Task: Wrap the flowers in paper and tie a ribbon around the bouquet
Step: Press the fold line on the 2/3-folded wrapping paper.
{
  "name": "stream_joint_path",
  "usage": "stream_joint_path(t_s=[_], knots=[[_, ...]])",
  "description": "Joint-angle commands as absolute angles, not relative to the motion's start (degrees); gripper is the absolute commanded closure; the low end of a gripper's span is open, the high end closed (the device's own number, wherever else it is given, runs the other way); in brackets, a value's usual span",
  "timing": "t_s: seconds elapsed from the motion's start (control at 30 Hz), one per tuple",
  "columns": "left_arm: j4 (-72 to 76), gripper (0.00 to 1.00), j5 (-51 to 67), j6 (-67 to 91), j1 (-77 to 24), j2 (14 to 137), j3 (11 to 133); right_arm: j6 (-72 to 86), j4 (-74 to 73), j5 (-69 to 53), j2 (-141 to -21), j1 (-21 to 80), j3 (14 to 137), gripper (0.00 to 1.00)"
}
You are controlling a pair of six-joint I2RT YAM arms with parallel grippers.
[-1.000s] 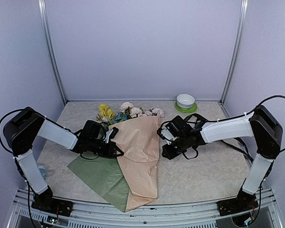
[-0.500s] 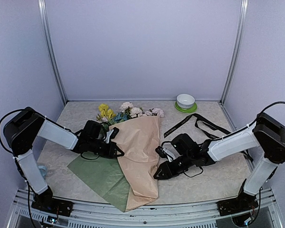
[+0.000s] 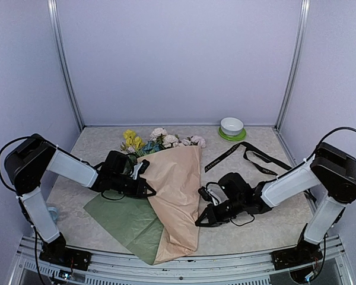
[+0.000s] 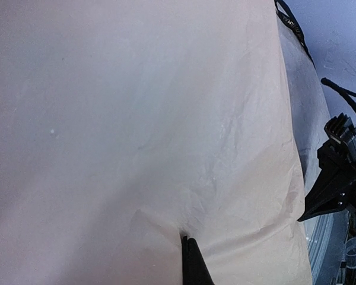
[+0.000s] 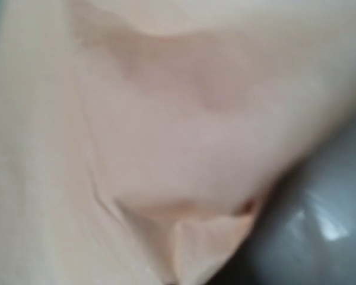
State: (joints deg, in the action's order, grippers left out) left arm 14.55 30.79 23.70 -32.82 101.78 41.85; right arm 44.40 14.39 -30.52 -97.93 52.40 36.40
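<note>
The upper paper sheet point(image 3: 175, 190) lies between the two pairs of jaws, with the left gripper point(image 3: 147, 190) at one edge and the right gripper point(image 3: 199, 222) at the other. The flowers point(image 3: 160, 139) stick out of it beyond the left jaws. The lower paper sheet point(image 3: 127, 219) spreads beneath it, nearer the bases than the left jaws. The ribbon point(image 3: 244, 152) lies on the table point(image 3: 255, 228) behind the right jaws, and the bowl point(image 3: 232, 126) is farther back.

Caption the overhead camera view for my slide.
Left gripper and right gripper pinch opposite edges of the peach paper folded over the flowers; ribbon lies aside.
</note>
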Motion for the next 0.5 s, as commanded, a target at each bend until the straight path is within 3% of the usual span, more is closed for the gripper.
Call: stream_joint_path(t_s=[0.0,0.27,0.47], knots=[[14.6,1.00,28.7,24.1,-32.2,103.1,43.6,48.1,13.5,-29.3,-94.6,52.2,31.4,1.00],[14.4,1.00,29.2,23.4,-32.5,103.2,42.9,50.9,14.8,-28.6,-91.0,53.4,25.8,1.00],[15.2,1.00,29.8,23.8,-33.7,104.4,42.6,45.9,3.0,-24.3,-88.6,51.9,31.0,0.94]])
